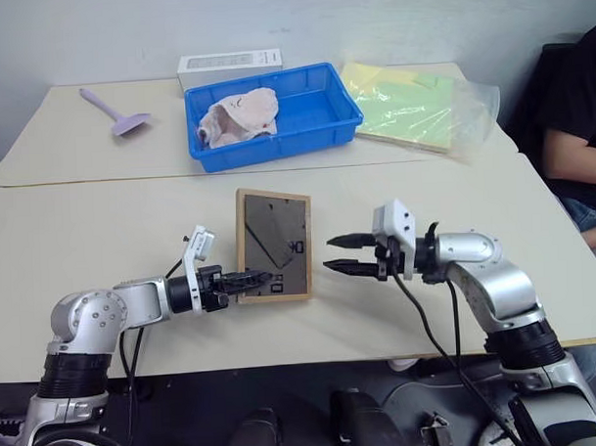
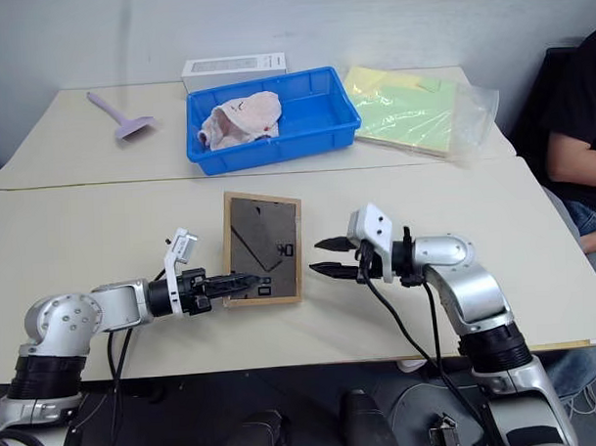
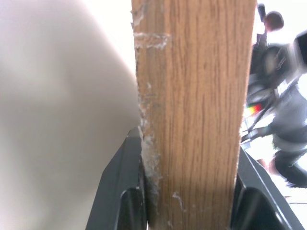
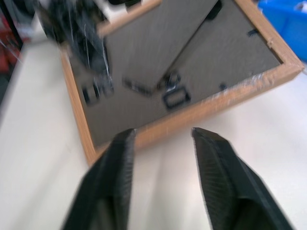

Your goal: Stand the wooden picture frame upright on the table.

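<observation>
The left gripper (image 1: 249, 280) clamped the frame (image 1: 272, 245); its wrist view showed wood edge between the 2 fingers. The right gripper (image 1: 346, 255) gaped empty beside it.

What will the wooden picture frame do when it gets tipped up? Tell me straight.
The wooden picture frame looks rigid, so it should pivot as one piece. Its thin edge, pinched by the left gripper, probably tips over easily unless the fold-out stand on its grey back opens. It likely slides on the smooth table.
</observation>
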